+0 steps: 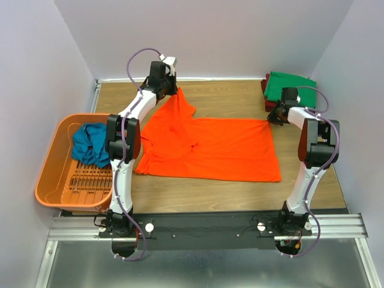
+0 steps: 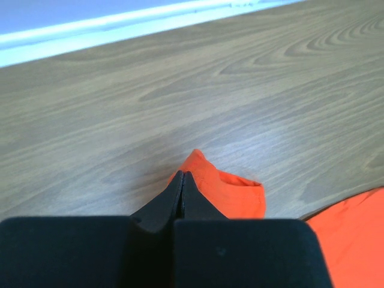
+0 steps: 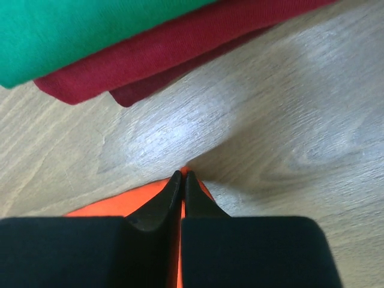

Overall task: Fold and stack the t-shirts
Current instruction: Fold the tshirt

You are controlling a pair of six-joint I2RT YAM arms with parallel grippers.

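Note:
A bright orange t-shirt (image 1: 210, 147) lies spread across the middle of the table. My left gripper (image 1: 177, 90) is shut on its far-left sleeve tip, and orange cloth (image 2: 231, 192) hangs just past the black fingers (image 2: 183, 198). My right gripper (image 1: 270, 119) is shut on the shirt's far-right corner, and a sliver of orange cloth (image 3: 192, 173) shows between its jaws. A folded green t-shirt (image 1: 291, 84) sits on a dark red t-shirt (image 1: 267, 99) at the back right; both fill the top of the right wrist view, green t-shirt (image 3: 72, 36) over dark red t-shirt (image 3: 168, 48). A teal-blue t-shirt (image 1: 90, 144) lies crumpled in the basket.
An orange plastic basket (image 1: 51, 180) stands at the left edge of the table. The back wall's white rail (image 2: 120, 27) runs close beyond the left gripper. The folded stack lies right beside the right gripper.

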